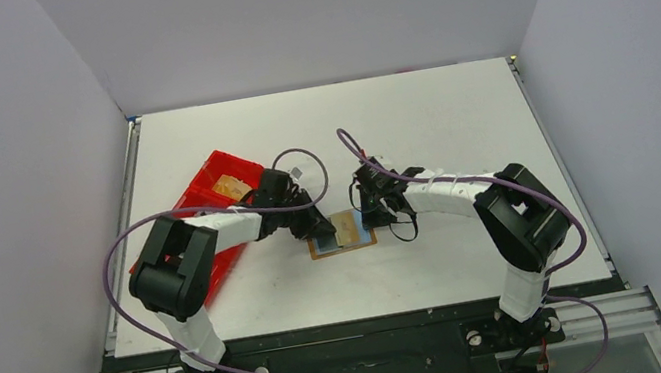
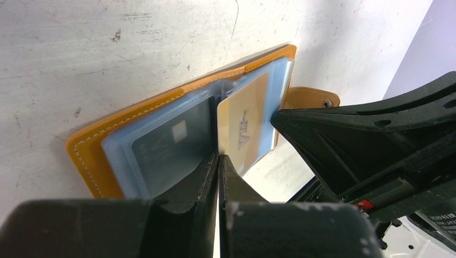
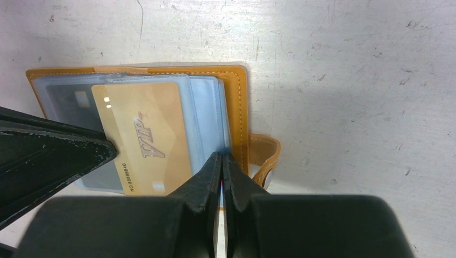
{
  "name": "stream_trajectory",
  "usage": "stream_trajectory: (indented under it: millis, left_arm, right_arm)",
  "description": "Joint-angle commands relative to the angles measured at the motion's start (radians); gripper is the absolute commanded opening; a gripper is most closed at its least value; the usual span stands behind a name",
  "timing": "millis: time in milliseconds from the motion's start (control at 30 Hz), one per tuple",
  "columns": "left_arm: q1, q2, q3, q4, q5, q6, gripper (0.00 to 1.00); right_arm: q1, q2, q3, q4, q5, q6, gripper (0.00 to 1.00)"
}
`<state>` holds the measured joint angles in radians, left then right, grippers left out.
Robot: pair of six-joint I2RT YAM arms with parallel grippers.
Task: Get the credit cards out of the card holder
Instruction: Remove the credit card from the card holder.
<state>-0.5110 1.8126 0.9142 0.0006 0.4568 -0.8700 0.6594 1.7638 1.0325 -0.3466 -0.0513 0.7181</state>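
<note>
Card point(image 3: 145, 137) in holder point(image 3: 238, 97), right of tray point(image 1: 202, 182)

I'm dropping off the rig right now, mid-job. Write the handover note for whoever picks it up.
Left end effector: shut, and by its wrist view pinching the near edge of the gold card.
Right end effector: shut at the edge of the clear sleeves; a real grip cannot be confirmed.
Things: the card holder lies open on the table between the arms. The gold card appears partly out of its sleeve. A dark card sits fully inside the neighbouring sleeve.
Done: holder opened, gold card started.
Left: pull the gold card free, then the dark card.
</note>
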Motion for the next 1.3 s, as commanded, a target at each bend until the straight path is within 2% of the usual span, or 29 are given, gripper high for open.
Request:
stream_trajectory:
  millis: [0, 733, 1100, 1133, 1200, 1267]
  left_arm:
    - [0.020, -0.054, -0.014, 0.009, -0.012, 0.023, 0.00]
    - [0.084, -0.153, -0.077, 0.002, -0.009, 0.061, 0.00]
    - [0.115, -0.201, -0.105, -0.033, 0.021, 0.072, 0.00]
    - [0.119, -0.202, -0.108, -0.024, 0.025, 0.068, 0.00]
    - [0.128, -0.210, -0.115, -0.017, 0.044, 0.060, 0.00]
    - [0.137, -0.218, -0.121, 0.003, 0.060, 0.051, 0.00]
  right_arm:
    - [-0.015, 0.065, -0.020, -0.049, 0.048, -0.017, 0.00]
    - [-0.015, 0.043, -0.017, -0.050, 0.046, -0.017, 0.00]
    - [-0.015, -0.034, 0.084, -0.082, -0.001, -0.026, 0.00]
    - [-0.014, -0.046, 0.089, -0.080, -0.006, -0.024, 0.01]
    - [-0.014, -0.065, 0.108, -0.077, -0.025, -0.020, 0.09]
    - [-0.014, -0.086, 0.118, -0.068, -0.049, -0.017, 0.20]
